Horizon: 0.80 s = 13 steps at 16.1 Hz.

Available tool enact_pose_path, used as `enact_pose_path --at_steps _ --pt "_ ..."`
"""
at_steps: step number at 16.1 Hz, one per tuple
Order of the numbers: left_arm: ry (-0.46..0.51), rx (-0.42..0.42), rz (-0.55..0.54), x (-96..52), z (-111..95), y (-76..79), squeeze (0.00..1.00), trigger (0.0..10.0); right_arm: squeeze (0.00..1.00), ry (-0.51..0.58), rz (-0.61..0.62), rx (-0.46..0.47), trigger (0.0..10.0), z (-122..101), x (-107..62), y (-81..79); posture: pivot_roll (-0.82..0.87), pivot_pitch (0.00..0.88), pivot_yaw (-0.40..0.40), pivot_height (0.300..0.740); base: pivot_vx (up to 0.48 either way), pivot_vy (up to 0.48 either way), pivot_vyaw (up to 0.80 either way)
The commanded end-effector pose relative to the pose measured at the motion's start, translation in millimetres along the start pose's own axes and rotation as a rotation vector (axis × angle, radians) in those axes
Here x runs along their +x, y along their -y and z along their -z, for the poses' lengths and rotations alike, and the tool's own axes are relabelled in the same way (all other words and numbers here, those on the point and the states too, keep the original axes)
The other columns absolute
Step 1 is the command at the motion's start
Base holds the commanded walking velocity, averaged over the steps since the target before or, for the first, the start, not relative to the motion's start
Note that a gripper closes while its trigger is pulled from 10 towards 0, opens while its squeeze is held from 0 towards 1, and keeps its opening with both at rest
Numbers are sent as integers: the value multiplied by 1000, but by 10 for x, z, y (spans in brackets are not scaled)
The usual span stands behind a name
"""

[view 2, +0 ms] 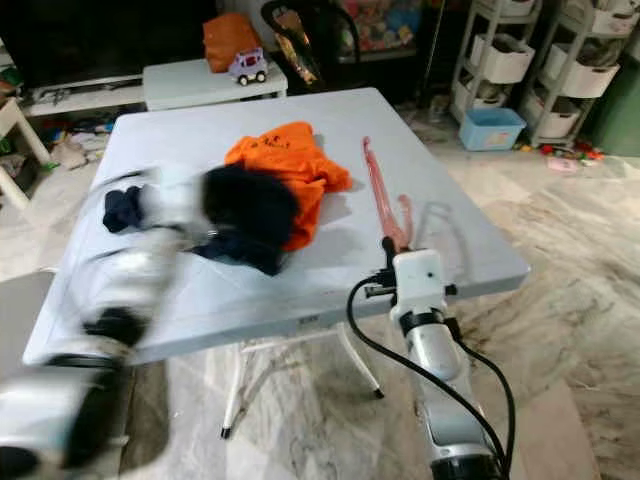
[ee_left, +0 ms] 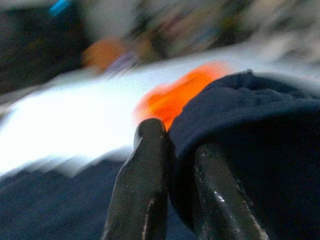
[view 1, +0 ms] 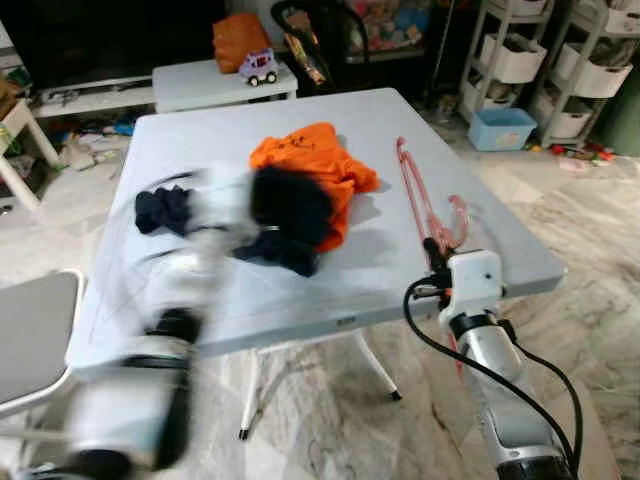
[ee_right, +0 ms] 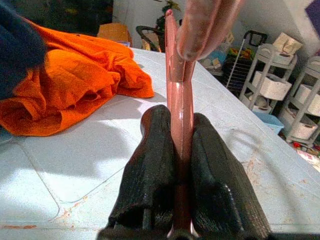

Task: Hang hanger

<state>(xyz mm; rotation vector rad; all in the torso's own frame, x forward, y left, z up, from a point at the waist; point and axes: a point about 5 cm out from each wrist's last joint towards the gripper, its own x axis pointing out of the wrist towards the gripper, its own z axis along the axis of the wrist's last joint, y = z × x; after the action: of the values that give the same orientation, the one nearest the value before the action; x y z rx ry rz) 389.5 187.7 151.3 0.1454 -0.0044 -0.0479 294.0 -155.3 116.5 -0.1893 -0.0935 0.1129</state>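
One thin pink plastic hanger, pinched between my right claw's two ribbed black fingers at the table's near right. One crumpled orange shirt, centre. My left claw, blurred, clenches one soft navy cloth; its other end lies left.

Count: one pink hanger, one orange garment, one dark navy garment, one toy car, two tables
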Motion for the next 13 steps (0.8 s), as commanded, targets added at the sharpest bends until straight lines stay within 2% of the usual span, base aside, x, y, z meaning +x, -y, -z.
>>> enact_pose_path --at_steps 1,2,3,4,5,6,7,8,9,10,12,13 --pt "-10 62 -63 1 -59 -195 1000 10000 0 -45 -21 4 10000 78 6 -29 -133 0 19 740 0 0 0" --pt "-5 180 -90 -4 -124 -322 1000 10000 0 -46 -25 4 10000 79 15 -31 -124 0 17 740 0 0 0" --pt "-27 170 -55 -11 -123 -368 1000 10000 0 -48 -30 6 10000 82 21 -37 -117 0 16 740 0 0 0" --pt "-146 113 17 -50 10 -417 1000 10000 0 -52 -41 7 10000 89 34 -61 -108 0 16 740 0 0 0" --pt "-277 176 127 -140 222 -398 1000 10000 0 -54 -53 8 10000 95 45 -91 -106 0 16 740 0 0 0" --pt "-335 196 209 -217 345 -377 1000 10000 0 -54 -57 9 10000 94 49 -103 -108 0 17 740 0 0 0" --pt "-366 236 228 -277 413 -400 1000 10000 0 -54 -58 9 10000 93 49 -108 -111 0 18 740 0 0 0" --pt "-343 294 257 -318 391 -424 1000 10000 0 -55 -59 10 10000 99 42 -104 -113 0 19 740 0 0 0" --pt "-315 405 264 -384 329 -472 1000 10000 0 -61 -58 11 10000 120 20 -88 -116 0 22 740 0 0 0" --pt "-306 415 249 -421 289 -506 1000 10000 0 -64 -56 11 10000 132 6 -82 -116 0 22 740 0 0 0" --pt "-179 309 236 -500 115 -428 1000 10000 0 -70 -56 13 10000 152 -9 -86 -111 0 22 740 0 0 0" --pt "-45 149 244 -566 -9 -263 1000 10000 0 -69 -60 14 10000 152 -9 -99 -106 0 23 740 0 0 0"
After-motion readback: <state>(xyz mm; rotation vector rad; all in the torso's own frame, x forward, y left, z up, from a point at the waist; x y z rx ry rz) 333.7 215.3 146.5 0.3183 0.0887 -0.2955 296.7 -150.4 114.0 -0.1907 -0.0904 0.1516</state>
